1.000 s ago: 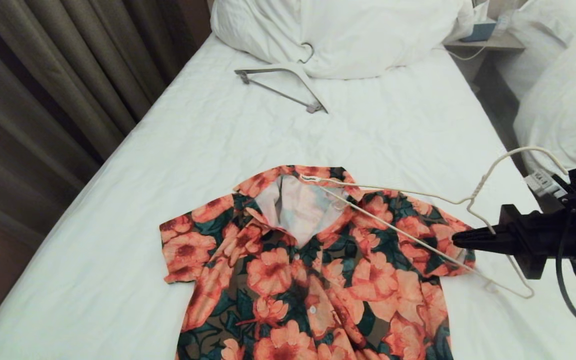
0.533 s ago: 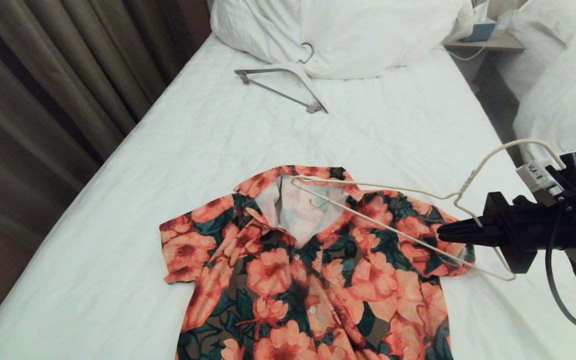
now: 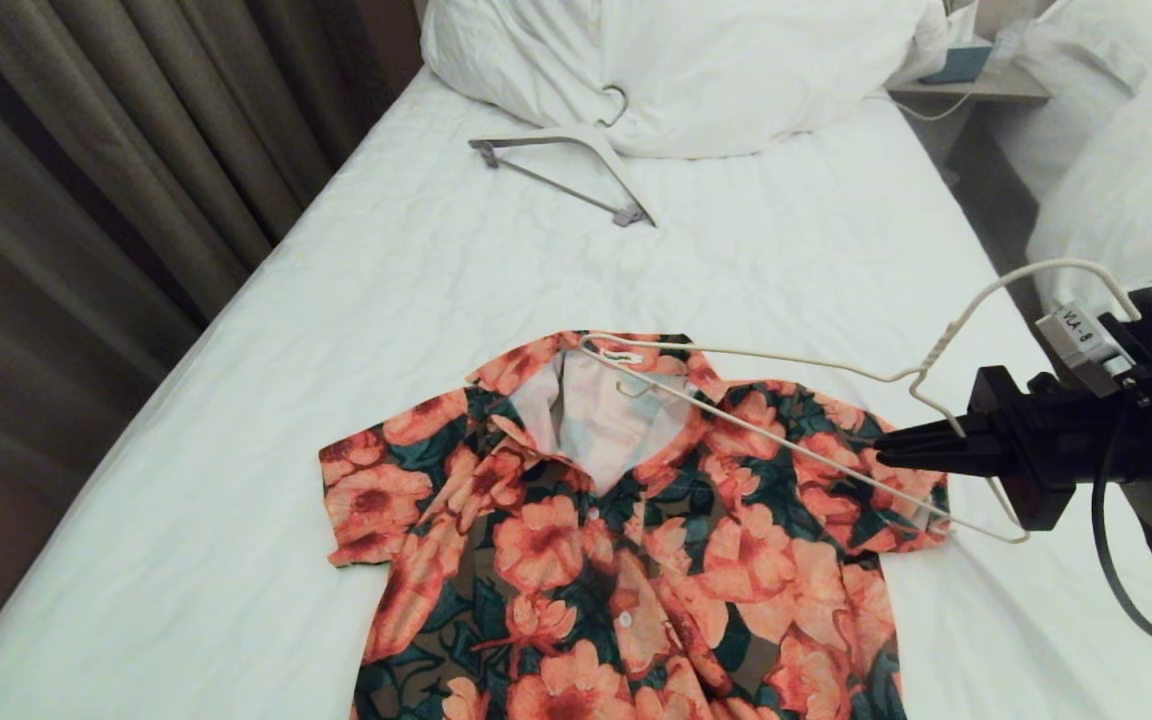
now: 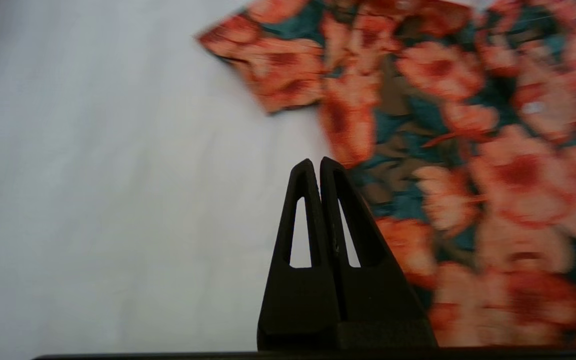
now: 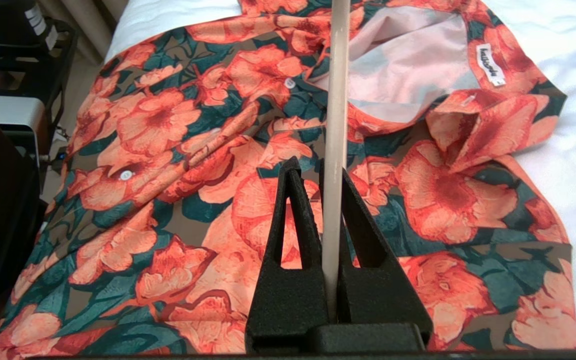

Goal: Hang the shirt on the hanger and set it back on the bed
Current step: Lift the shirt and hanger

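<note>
Over the last second the right gripper [image 3: 886,457] has carried the wire hanger [image 3: 786,400] up and a little toward the pillows, so the hanger's far shoulder tip, which was by the open neck, now hovers over the collar's back rim near the white label. The floral shirt [image 3: 626,540] has not shifted.

The right gripper's jaws are clamped on the hanger's wire close to the twisted neck, as the right wrist view shows, with the cream rod pinched between the black fingers [image 5: 293,235] and running out over the shirt. The hook arcs back past the wrist. The left gripper [image 4: 320,172] is pressed fully together and holds nothing; it hangs above the white sheet just beside the shirt's left sleeve, and the head view does not show it.

The shirt lies flat and front-up on the bed [image 3: 286,400], buttoned low, collar spread, pale lining showing. A second, thicker grey-white hanger [image 3: 566,170] rests near the pillow [image 3: 696,70], untouched.

The step in hand looks like threading: getting the hanger's tip into the neck opening. Next, I judge, the tip must dip under the collar and slide toward the left shoulder, and the idle left gripper may need to lift the collar so the wire does not snag the fabric.
</note>
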Controlling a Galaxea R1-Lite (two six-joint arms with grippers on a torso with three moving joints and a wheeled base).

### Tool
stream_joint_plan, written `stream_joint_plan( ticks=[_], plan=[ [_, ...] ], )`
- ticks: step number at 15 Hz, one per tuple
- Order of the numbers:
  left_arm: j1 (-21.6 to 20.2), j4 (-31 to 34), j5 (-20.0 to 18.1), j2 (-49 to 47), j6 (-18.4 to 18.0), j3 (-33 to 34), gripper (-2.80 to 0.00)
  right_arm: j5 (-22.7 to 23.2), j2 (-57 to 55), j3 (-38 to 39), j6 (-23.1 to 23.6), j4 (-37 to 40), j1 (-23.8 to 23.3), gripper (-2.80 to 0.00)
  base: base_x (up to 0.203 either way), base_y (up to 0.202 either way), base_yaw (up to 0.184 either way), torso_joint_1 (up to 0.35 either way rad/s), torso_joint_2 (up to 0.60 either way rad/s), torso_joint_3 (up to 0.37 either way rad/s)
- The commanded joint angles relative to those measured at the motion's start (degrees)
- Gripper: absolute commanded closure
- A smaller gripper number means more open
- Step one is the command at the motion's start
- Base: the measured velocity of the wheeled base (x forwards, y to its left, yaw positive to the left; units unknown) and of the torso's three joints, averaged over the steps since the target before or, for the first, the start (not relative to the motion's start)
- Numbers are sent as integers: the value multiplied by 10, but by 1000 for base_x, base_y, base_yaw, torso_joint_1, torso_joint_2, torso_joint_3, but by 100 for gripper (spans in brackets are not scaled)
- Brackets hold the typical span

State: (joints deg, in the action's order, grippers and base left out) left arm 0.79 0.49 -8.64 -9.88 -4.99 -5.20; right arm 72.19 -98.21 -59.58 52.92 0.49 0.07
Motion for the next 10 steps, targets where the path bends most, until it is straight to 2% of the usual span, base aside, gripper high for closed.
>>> stream_joint_plan(
  ticks=[1, 3, 7, 10],
  plan=[
    [14, -5, -30, -193, 33, -54, 0, 5, 1, -4, 3, 0, 0, 0, 0, 0, 0, 0, 0, 0],
    [30, -35, -60, -339, 54, -90, 0, 5, 3, -8, 3, 0, 0, 0, 0, 0, 0, 0, 0, 0],
    [56, -185, -108, -652, 96, -164, 0, -1, 3, -24, 2, 4, 1, 0, 0, 0, 0, 0, 0, 0],
    [74, -258, -126, -849, 126, -284, 0, -23, 3, -29, 2, 4, 0, 0, 0, 0, 0, 0, 0, 0]
  ],
)
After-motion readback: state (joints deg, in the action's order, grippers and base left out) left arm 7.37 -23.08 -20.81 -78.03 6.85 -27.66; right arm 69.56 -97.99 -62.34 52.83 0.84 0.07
